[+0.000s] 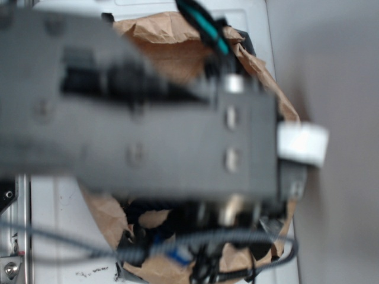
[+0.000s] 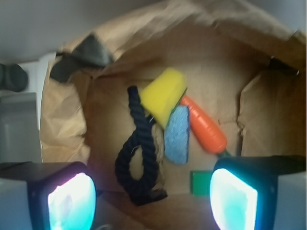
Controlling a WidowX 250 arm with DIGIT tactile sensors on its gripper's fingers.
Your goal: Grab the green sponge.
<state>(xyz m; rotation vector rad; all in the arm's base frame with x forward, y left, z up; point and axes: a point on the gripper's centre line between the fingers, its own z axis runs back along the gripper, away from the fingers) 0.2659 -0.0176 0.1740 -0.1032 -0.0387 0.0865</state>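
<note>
- In the wrist view the two fingers (image 2: 72,201) sit in the lower corners of the frame, spread wide apart with nothing between them; their pads glow pale teal.
- Just left of the right finger, at lower centre right, a small piece of the green sponge (image 2: 200,182) shows on the floor of the brown paper bag (image 2: 62,129), partly hidden by that finger.
- Farther in, a dark blue rope (image 2: 136,153) loops down the centre left.
- Beside it lies a blue sponge (image 2: 177,135), its upper end tucked under a yellow sponge (image 2: 163,96).
- An orange carrot (image 2: 206,127) slants at centre right, touching the blue sponge.
- In the exterior view the blurred arm (image 1: 136,118) fills most of the frame over the bag, hiding its contents.
</note>
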